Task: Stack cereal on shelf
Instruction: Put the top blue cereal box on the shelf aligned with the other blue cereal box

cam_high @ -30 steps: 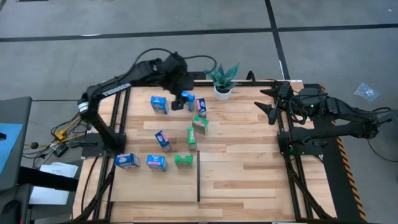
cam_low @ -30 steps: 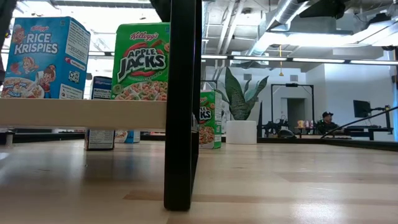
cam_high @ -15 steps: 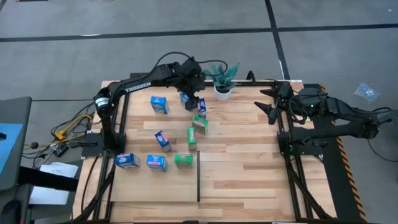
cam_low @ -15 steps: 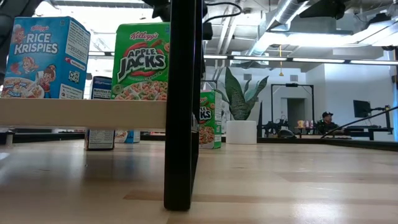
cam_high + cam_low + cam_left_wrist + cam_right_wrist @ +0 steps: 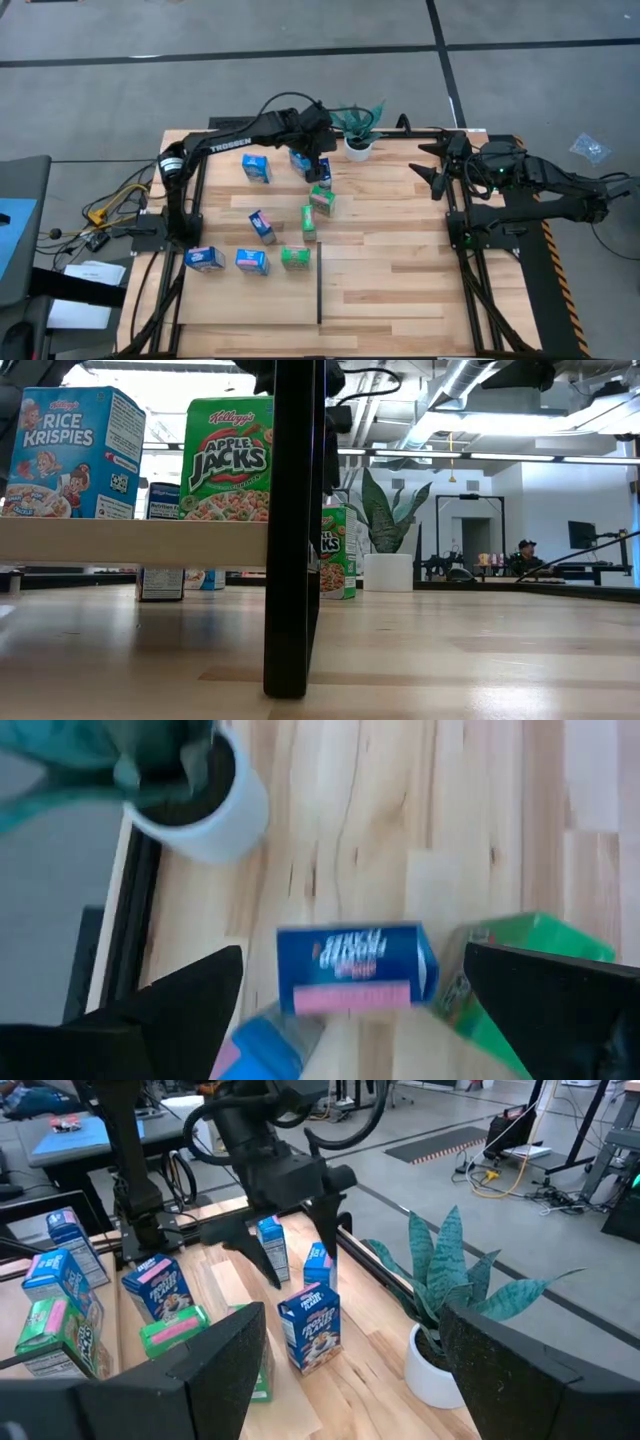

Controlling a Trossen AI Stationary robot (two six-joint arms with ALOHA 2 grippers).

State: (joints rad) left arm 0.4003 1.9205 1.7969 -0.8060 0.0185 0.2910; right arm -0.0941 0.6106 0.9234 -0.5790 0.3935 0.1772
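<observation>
Left wrist view: our left gripper (image 5: 350, 1010) jaws spread wide, straddling blue cereal box (image 5: 356, 968); nothing pinched.
Box loc: far centre, near potted plant (image 5: 358, 128), green box (image 5: 520, 970) just beside.
Risk: we judge closing off-centre could tip it into green box.
Right gripper (image 5: 432, 172): spread, waiting far right.

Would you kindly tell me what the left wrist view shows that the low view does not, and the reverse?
Only the left wrist view shows the open left gripper above a blue Frosted Flakes box standing on the planks, and soil in the plant's white pot. Only the low view shows the Rice Krispies box and Apple Jacks box standing on the raised shelf, a black post, and a person far behind. Both show the plant, green cereal boxes and the wooden table.
</observation>
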